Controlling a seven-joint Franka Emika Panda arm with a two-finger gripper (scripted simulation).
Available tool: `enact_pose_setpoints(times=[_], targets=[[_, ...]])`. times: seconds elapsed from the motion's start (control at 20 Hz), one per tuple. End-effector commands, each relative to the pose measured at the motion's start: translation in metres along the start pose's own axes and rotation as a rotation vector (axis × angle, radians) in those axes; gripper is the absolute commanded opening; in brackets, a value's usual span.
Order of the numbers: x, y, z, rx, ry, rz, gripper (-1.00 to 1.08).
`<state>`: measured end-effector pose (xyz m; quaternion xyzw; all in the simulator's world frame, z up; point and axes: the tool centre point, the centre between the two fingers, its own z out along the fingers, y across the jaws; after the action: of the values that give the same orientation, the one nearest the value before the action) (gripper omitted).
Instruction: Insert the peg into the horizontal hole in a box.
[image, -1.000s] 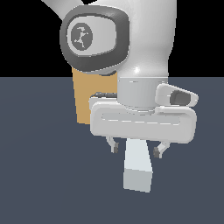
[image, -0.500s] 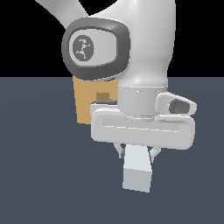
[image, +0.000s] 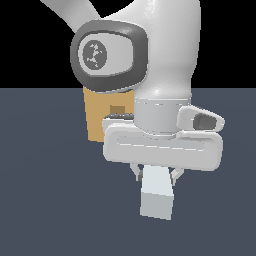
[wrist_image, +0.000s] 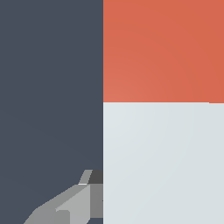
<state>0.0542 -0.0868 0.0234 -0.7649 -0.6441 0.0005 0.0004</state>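
The peg (image: 157, 196) shows its pale grey-white end toward the exterior camera, just below my hand. My gripper (image: 155, 173) stands over it, with a finger against each side, shut on the peg. I cannot tell whether the peg rests on the floor. In the wrist view the peg (wrist_image: 162, 162) fills one side, its orange-red end (wrist_image: 162, 50) beyond the white part, and one grey finger (wrist_image: 76, 204) lies beside it. The tan box (image: 100, 120) stands behind the arm, mostly hidden. Its hole (image: 117, 109) is a small darker square just above my hand.
The dark grey floor (image: 45, 200) spreads around the peg and the box. The arm's large white link with a dark round cap (image: 107, 55) covers the box's top.
The hand has come down a little over the peg and the fingers have drawn in against its sides. The box's hole has come into sight above the hand.
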Motion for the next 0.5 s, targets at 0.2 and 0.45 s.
enact_pose_setpoints(times=[0.2, 0.45], targets=[[0.000, -0.007, -0.005, -0.001, 0.000, 0.007, -1.00], [0.000, -0.021, -0.012, -0.001, 0.000, 0.020, -1.00]])
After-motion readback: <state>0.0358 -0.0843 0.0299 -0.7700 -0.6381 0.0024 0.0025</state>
